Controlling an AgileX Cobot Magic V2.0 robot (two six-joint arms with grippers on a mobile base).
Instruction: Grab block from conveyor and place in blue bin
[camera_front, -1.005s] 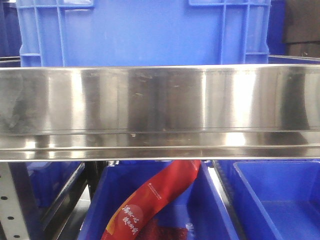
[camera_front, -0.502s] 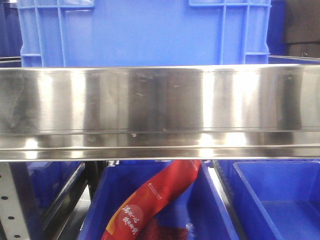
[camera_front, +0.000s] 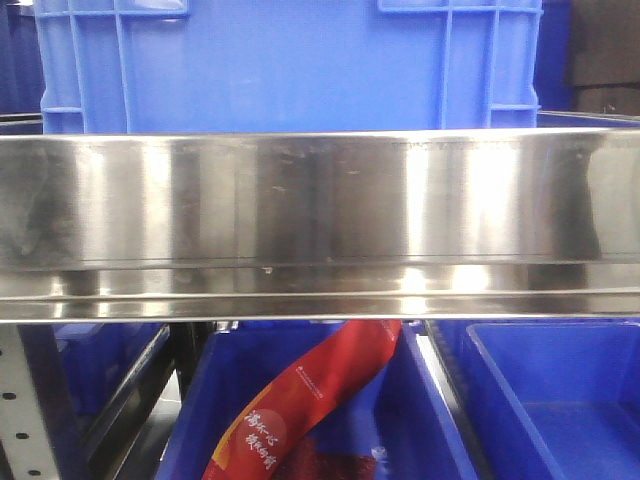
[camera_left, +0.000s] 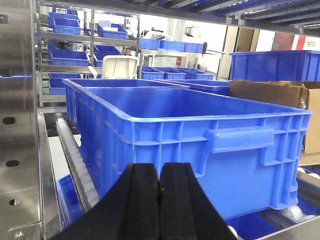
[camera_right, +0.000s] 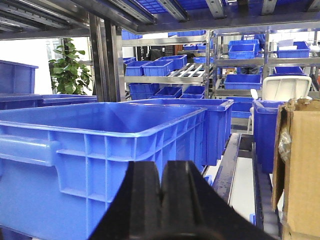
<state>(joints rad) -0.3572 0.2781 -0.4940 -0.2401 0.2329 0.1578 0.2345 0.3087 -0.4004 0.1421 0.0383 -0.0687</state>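
A large blue bin (camera_left: 200, 130) fills the left wrist view, and my left gripper (camera_left: 160, 167) is shut and empty just in front of its handled end wall. Seen from the right wrist, the blue bin (camera_right: 100, 140) stands to the left, with my right gripper (camera_right: 161, 167) shut and empty beside its near corner. In the front view the blue bin (camera_front: 290, 65) rises behind a steel rail. No block is in view.
A polished steel rail (camera_front: 320, 200) spans the front view. Below it lie more blue bins (camera_front: 550, 400) and a red ribbon (camera_front: 300, 410). A cardboard box (camera_right: 300, 165) stands at the right, a roller track (camera_left: 75, 155) runs left of the bin, and shelves of small bins stand behind.
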